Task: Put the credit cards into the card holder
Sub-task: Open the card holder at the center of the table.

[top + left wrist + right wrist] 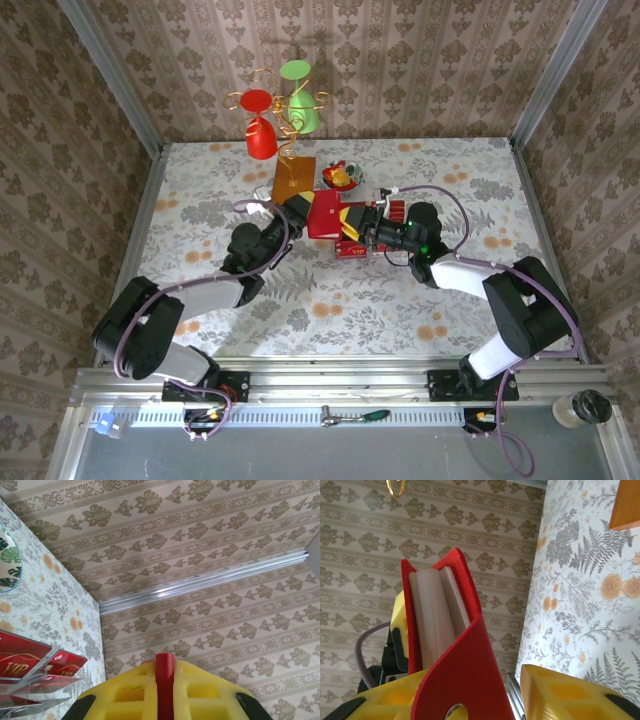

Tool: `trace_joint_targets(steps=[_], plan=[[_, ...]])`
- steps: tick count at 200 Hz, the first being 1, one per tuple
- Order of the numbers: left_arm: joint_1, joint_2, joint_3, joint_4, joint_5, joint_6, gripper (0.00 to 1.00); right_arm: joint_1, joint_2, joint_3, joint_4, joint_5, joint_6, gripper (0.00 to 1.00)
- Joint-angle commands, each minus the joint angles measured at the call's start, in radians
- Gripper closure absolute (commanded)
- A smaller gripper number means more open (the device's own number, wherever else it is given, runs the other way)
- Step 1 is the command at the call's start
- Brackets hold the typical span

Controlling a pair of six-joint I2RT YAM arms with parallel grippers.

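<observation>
Since the yellow fingers [565, 692] of the right gripper [475, 702] stand part open, one clear of the glossy red folding card holder [455, 645] between them, the hold appears to rest on the left gripper [165, 685], clamped shut on the holder's edge at 9 o'clock. Risk: the upright holder sags or closes. Red VIP credit cards [342, 178] sit in a clear plastic tray [47, 692] at its 4 o'clock; a skewed pocket would jam them.

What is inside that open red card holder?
Inside the card holder, pale sleeves stand side by side between its red covers. The near red flap covers their lower part, so I cannot tell whether a card is tucked in there.
</observation>
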Motion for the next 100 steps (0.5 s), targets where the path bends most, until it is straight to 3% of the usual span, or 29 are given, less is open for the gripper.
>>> trace_joint_targets(steps=[1,61,100], plan=[[-0.016,0.016,0.051,0.128,-0.019,-0.048,1.0,-0.002,0.027,-0.001,0.142,-0.047,0.067,0.6],[-0.026,0.025,0.075,0.126,-0.018,-0.039,1.0,-0.003,0.052,0.008,0.214,-0.056,0.113,0.86],[-0.027,0.026,0.072,0.126,-0.02,-0.038,1.0,-0.008,0.054,0.009,0.243,-0.061,0.134,0.91]])
